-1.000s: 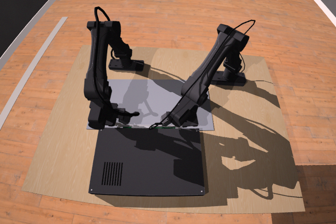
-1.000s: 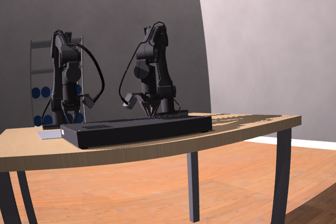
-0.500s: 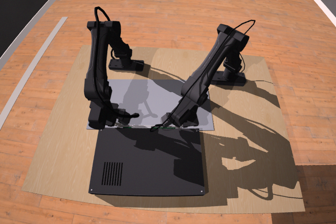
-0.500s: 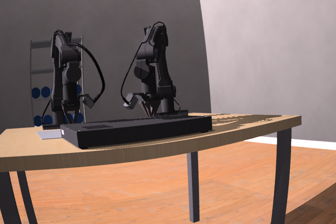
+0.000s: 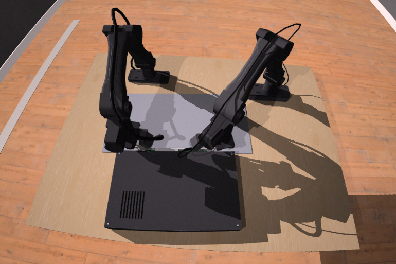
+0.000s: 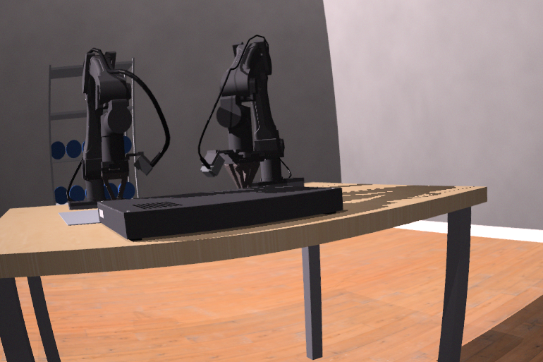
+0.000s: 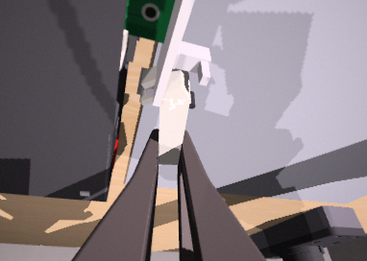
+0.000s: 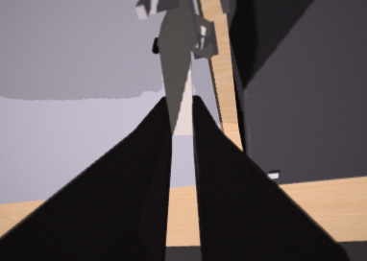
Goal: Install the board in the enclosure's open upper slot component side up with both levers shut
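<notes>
The black enclosure (image 5: 174,189) stands flat on the bench, also in the exterior view (image 6: 218,210). The green board (image 5: 153,150) (image 7: 170,37) sits in its slot, with only a thin strip and the white panel showing outside; a narrow gap lies between the panel and the enclosure face. My left gripper (image 7: 169,136) is shut on the white left-wrist-side lever (image 7: 173,109), which lies in line with the panel. My right gripper (image 8: 182,106) is shut on the other lever (image 8: 178,81), also in line with the panel. In the overhead view the left gripper (image 5: 208,149) is on the right and the right gripper (image 5: 127,148) on the left.
A grey mat (image 5: 177,120) lies behind the enclosure, under both grippers. The arm bases (image 5: 148,75) (image 5: 270,91) stand at the back of the bench. A shelf rack (image 6: 92,129) stands behind the bench, off the table.
</notes>
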You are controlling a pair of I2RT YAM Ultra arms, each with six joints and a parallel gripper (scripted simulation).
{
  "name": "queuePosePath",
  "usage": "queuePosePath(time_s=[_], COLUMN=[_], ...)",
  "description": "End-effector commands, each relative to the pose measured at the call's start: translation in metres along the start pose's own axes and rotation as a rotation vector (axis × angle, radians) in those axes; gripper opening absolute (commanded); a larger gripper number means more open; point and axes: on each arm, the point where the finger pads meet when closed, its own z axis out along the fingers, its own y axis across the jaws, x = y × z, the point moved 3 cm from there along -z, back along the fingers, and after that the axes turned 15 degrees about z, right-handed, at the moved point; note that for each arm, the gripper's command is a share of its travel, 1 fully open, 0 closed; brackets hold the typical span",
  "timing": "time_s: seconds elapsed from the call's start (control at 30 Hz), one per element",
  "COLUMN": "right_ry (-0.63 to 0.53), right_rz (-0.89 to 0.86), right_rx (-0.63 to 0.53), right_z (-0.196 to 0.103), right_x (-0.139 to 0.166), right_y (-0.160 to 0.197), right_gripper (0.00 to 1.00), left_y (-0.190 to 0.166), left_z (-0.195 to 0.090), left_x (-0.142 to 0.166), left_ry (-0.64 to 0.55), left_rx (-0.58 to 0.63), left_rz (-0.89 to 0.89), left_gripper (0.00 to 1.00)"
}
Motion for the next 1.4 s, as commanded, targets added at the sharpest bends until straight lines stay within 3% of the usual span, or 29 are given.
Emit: queuePosePath(time_s=[0.0,0.3,0.83,1.37], right_ry=[0.005,-0.003,-0.004,-0.015], right_rz=[0.009,0.163,0.176,0.433], right_rx=[0.010,0.021,0.021,0.020], right_z=[-0.003,-0.004,-0.004,-0.004], right_x=[-0.002,-0.003,-0.002,-0.004], right_y=[-0.002,0.002,0.002,0.011], right_gripper=[0.03,0.03,0.03,0.03], left_y=[0.000,-0.002,-0.001,-0.008], left_z=[-0.005,-0.009,-0.009,-0.006], left_x=[0.001,-0.004,-0.003,-0.008], left_ry=[0.005,-0.003,-0.002,-0.009], left_rx=[0.001,-0.023,-0.022,-0.025], left_rz=[-0.013,-0.160,-0.177,-0.423], left_gripper=[0.03,0.03,0.03,0.03])
